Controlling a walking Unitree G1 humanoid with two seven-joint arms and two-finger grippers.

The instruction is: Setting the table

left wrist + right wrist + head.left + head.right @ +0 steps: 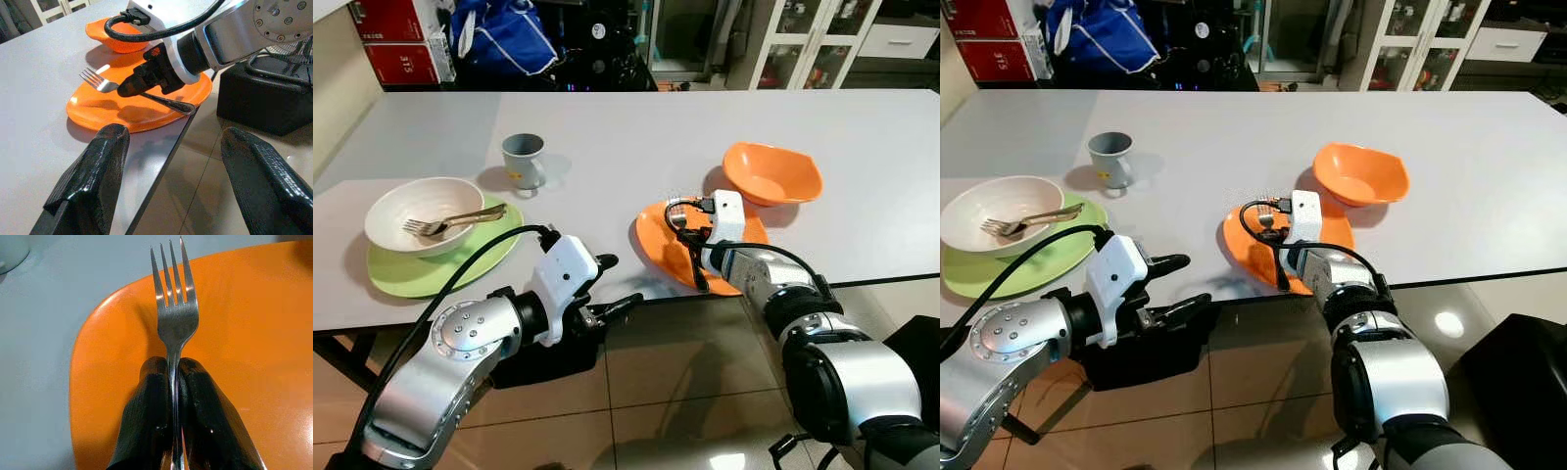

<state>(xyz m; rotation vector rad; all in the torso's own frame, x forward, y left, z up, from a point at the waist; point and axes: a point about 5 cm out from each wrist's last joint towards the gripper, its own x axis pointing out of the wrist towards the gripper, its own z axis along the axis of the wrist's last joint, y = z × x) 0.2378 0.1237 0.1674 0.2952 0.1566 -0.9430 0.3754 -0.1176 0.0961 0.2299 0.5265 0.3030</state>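
Gripping a fork (174,318) between closed fingers, the right gripper (174,382) holds it over the orange plate (658,245). Left gripper (171,171) hovers open, empty, at the table (607,137) edge. The white bowl (411,201) on the green plate (406,274) contains a second fork (450,221); the orange bowl (773,174) lies behind.

Beyond the far edge of the white table (862,166), a blue bag (499,37) slumps — red boxes (399,41) stacked just beside it toward the left corner. Past the table's far right corner stands a white glass-door cabinet (813,41). Below the near edge, on the tiled floor (685,392), sits a black box (543,357).
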